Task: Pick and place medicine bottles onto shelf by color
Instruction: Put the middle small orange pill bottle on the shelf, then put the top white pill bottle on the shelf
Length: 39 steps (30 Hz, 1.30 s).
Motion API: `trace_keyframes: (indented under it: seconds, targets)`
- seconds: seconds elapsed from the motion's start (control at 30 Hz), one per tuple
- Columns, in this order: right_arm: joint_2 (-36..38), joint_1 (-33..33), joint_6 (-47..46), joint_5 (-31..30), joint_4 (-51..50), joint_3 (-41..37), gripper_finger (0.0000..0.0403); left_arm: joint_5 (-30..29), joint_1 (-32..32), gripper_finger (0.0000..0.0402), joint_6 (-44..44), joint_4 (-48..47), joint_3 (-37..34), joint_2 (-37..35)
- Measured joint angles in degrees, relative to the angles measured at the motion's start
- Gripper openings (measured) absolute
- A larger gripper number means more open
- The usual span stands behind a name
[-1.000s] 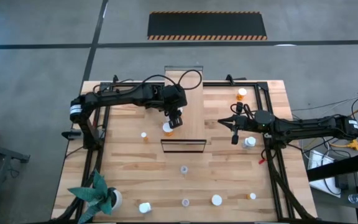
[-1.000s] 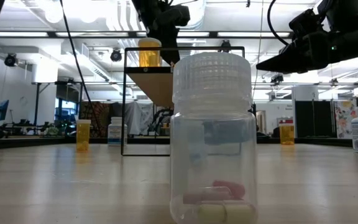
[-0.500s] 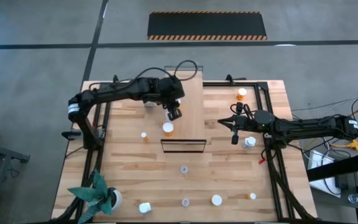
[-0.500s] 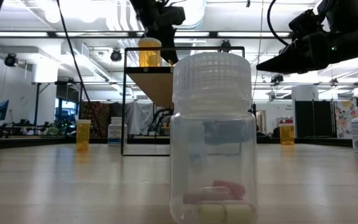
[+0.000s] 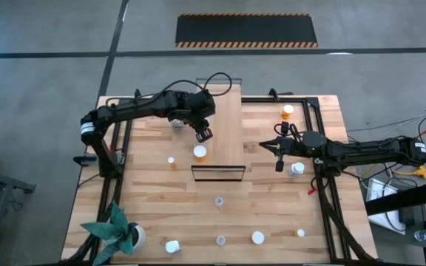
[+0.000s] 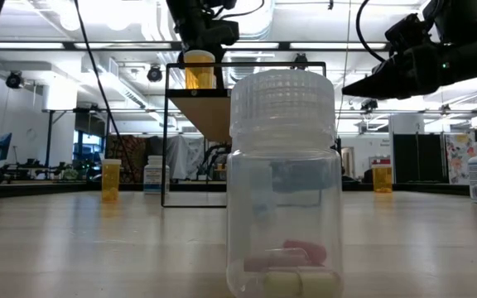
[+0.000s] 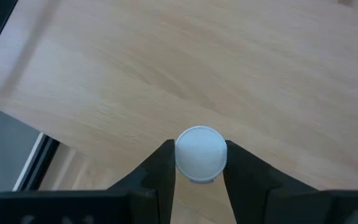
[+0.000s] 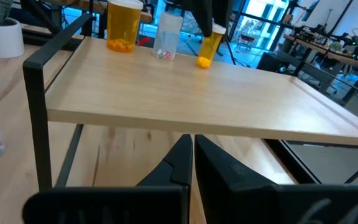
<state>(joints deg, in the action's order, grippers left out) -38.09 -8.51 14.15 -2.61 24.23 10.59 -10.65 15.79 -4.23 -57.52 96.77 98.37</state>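
Note:
The shelf [image 5: 228,125] is a pale board in a dark frame at the table's middle. A larger orange bottle [image 5: 200,152] stands on its base on the board near the near end. My left gripper [image 5: 203,135] hovers just beyond it, shut on a small orange bottle [image 8: 206,48] with a white cap. My right gripper [image 5: 277,151] waits shut and level at the shelf's right side [image 8: 191,140]. A clear bottle [image 8: 166,34] shows between the two orange ones; I cannot tell whether it stands on the shelf. My left gripper pinches the small bottle's white cap [image 7: 201,155] between its two fingers, one on each side. The fingers slant down from the far left. The bottle hangs tilted in line with them over the board; I cannot tell whether its base touches the board.
Loose bottles stand around the table: a white one [image 5: 296,168] by my right gripper, an orange one [image 5: 288,112] at the far right, a small one [image 5: 172,160] left of the shelf, several along the near edge. A potted plant [image 5: 124,235] sits near left. A clear bottle [image 6: 284,182] fills the low view.
My left gripper has shifted a little toward the table's far left over the shelf, away from the standing orange bottle, which has stayed in place.

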Motion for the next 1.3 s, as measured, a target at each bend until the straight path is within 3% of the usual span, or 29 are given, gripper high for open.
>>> trace_keyframes:
  seconds: [0.97,1.3]
  targets:
    - [0.0,-0.02,-0.02,0.0,0.0,-0.28,0.0009,-0.33,0.66,0.0102,-1.46,-2.15,-0.15,-0.09]
    - [0.0,-0.01,-0.02,-0.01,0.02,-0.28,0.0009,0.08,0.63,0.0174,-1.44,-2.51,-0.06,-0.02]
